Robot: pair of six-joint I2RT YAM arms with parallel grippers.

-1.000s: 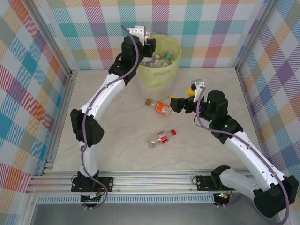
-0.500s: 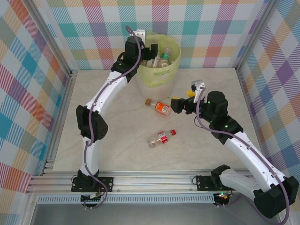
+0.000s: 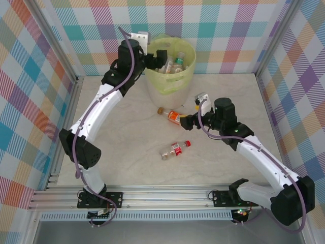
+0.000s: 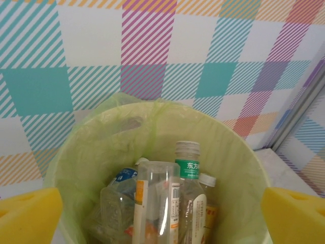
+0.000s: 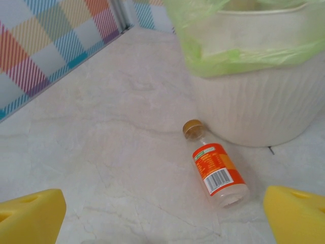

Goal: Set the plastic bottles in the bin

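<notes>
The left gripper (image 3: 160, 61) hangs released, pads wide apart, with the bin (image 4: 91, 152) and its plastic bottles (image 4: 189, 175) directly below. The right gripper (image 5: 163, 217), likewise spread and empty, has an orange-labelled bottle (image 5: 216, 170) lying just ahead.

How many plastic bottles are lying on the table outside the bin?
2. The orange-label bottle lies just in front of the bin; the red-capped bottle lies nearer the middle of the table. None seems hidden.
</notes>
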